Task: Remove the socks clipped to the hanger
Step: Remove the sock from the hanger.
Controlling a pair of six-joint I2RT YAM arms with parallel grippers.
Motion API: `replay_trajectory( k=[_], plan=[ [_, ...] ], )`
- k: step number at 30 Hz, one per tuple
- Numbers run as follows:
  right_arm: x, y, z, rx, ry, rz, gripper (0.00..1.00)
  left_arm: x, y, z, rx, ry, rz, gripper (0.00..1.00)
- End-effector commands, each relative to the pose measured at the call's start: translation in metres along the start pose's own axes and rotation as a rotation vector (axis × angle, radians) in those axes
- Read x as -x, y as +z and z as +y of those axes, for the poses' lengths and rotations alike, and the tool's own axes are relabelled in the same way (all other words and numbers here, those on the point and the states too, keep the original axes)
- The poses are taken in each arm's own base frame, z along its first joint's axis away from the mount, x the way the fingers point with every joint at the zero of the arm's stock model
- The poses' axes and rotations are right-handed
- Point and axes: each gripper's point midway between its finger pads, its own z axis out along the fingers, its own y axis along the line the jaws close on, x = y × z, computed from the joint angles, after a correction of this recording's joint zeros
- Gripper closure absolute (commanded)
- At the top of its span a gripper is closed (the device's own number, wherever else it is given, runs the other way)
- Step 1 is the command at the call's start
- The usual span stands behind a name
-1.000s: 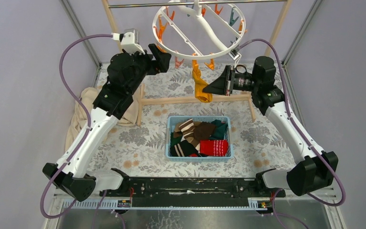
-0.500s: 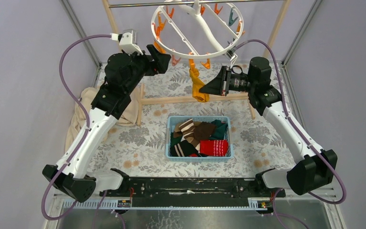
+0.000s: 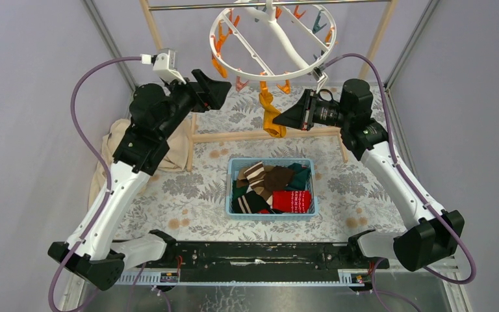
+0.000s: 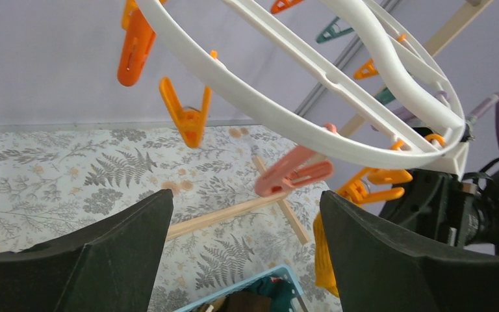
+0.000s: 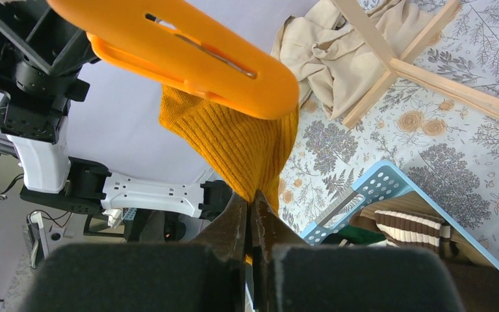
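The round white hanger [image 3: 269, 39] hangs at the top centre with orange and teal clips. One mustard sock [image 3: 271, 117] still hangs from an orange clip [image 5: 188, 55] at its front rim. My right gripper [image 3: 279, 119] is shut on the mustard sock [image 5: 240, 140], pinching it near its lower end. My left gripper [image 3: 224, 88] is open and empty, raised beside the hanger's left rim [image 4: 279, 110], with a pink clip [image 4: 292, 177] ahead of it. The other socks [image 3: 269, 188] lie in a blue basket.
The blue basket [image 3: 229, 188] sits mid-table below the hanger. The wooden rack's base bars [image 3: 234, 137] cross behind it, with uprights at the back. A beige cloth [image 3: 114, 146] lies at the left. The table has a floral cover.
My left arm has swung left, drawing its gripper slightly away from the hanger. The hanger has tilted and shifted a little. My right gripper has stayed at the mustard sock.
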Motion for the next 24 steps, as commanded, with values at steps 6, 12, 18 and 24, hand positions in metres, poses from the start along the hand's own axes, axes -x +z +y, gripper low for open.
replay_trajectory(
  k=[6,12,18,24],
  plan=[
    [0.006,-0.004,0.015,0.026,-0.056,-0.028,1.00,0.001,-0.028,-0.021,-0.103,-0.065,0.001,0.01],
    [0.004,-0.003,0.014,0.026,-0.051,-0.029,1.00,-0.006,-0.036,-0.030,-0.150,-0.096,0.027,0.01],
    [0.003,-0.003,0.015,0.028,-0.046,-0.029,1.00,-0.011,-0.045,-0.043,-0.228,-0.121,0.047,0.01],
    [0.005,-0.003,0.015,0.030,-0.042,-0.035,1.00,-0.012,-0.051,-0.053,-0.284,-0.132,0.058,0.01]
  ],
)
